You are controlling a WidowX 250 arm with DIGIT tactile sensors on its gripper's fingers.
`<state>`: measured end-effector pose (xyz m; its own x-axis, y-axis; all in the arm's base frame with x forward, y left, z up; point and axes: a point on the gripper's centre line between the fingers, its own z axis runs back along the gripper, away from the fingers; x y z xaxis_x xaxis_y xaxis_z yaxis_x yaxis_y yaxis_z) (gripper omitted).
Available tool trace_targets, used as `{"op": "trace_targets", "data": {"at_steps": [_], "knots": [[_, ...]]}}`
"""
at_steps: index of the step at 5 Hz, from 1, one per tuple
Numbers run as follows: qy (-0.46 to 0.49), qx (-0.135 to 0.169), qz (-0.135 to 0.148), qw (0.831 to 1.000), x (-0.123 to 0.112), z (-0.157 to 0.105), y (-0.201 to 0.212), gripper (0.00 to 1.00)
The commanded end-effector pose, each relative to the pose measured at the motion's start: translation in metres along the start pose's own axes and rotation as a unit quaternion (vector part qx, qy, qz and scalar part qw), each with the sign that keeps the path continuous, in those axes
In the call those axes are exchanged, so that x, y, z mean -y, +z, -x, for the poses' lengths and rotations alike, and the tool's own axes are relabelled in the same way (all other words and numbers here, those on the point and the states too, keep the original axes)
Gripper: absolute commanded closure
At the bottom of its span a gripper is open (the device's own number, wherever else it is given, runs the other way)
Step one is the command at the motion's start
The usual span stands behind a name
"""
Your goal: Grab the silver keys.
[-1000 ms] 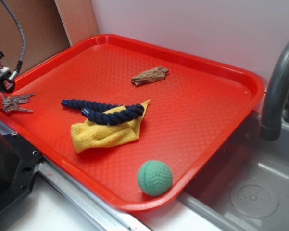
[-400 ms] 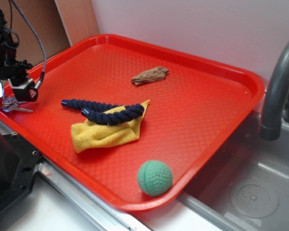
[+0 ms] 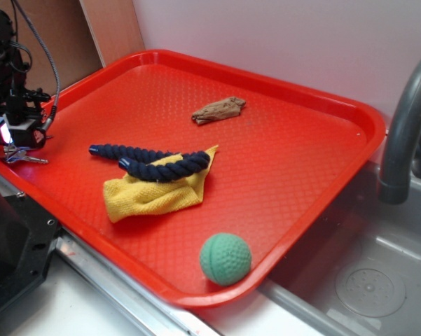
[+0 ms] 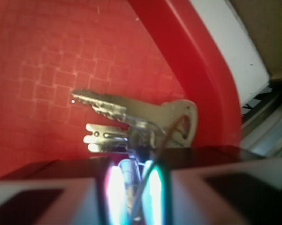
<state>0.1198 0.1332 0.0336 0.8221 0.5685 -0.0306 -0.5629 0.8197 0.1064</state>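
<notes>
At far left of the tray, the tool sits over the keys — it's slightly open, but whether it's closing can't be judged (blurred).

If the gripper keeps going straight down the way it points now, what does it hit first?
Most likely the silver keys: in the wrist view they lie right ahead of the gripper, on the red tray by its raised edge. How much gap remains is unclear.

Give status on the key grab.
Claw low over the silver keys, jaws slightly open, unclear whether closing. Keys flat on the red tray at its left rim, not lifted. Nothing blocking; rope toy well clear.
</notes>
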Motion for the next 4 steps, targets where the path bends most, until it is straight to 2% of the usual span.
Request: {"op": "trace_targets", "data": {"at_steps": [1, 2, 3, 4], "knots": [[-0.082, 0.04, -0.025, 0.995, 0.009, -0.004, 0.062, 1.0], [-0.154, 0.108, 0.043, 0.981, 0.033, -0.018, 0.117, 1.0], [-0.23, 0.111, 0.036, 0.966, 0.064, -0.016, 0.17, 1.0], [-0.29, 0.12, 0.019, 0.949, 0.074, -0.01, 0.217, 1.0]]}}
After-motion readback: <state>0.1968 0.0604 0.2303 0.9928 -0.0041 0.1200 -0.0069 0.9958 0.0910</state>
